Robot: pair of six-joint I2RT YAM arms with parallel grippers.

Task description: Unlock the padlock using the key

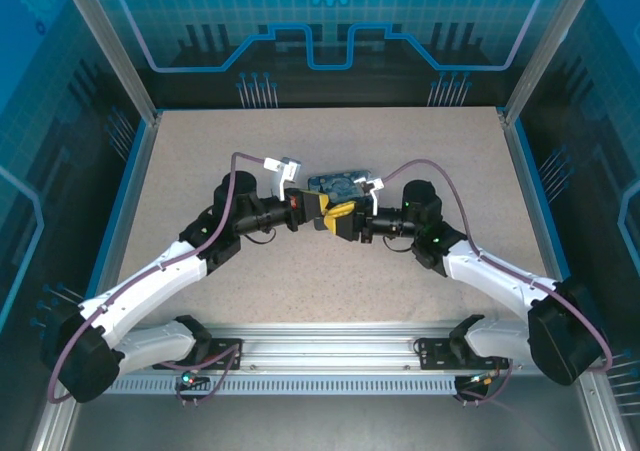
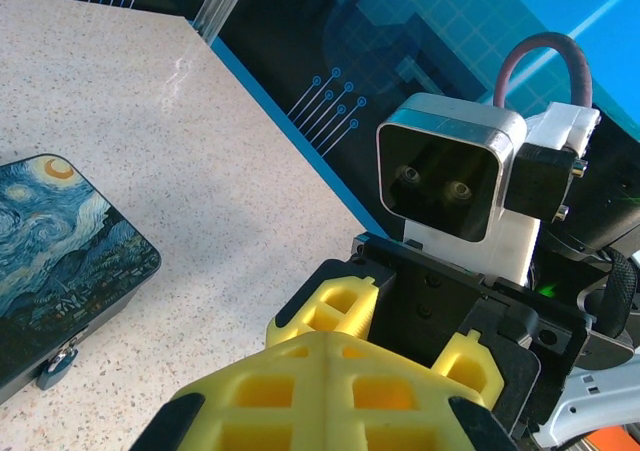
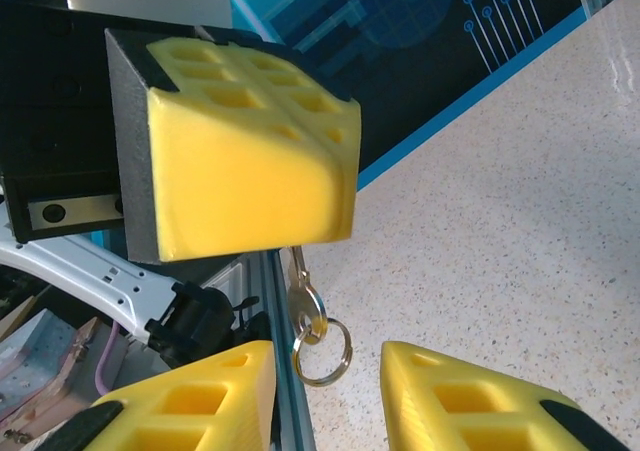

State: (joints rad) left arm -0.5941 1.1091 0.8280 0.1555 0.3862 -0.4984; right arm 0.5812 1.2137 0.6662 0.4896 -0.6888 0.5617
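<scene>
Standing partly apart, the 2 yellow fingers [image 3: 200,411] of the right hand [image 3: 328,401] flank the ring [image 3: 322,356] dangling from the key [image 3: 305,301], which the left hand [image 3: 250,171] grips, clamped shut, just above. Beyond, on the surface [image 2: 200,171], the padlock [image 2: 58,363] hangs at the front edge of the painted tin [image 2: 60,261].

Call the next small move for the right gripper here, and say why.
Probably close the right gripper on the key. It hangs from the shut left gripper, roughly between the right gripper's open fingers, which do not touch it yet. A second grip should steady it before heading to the padlock on the front of the box.
</scene>
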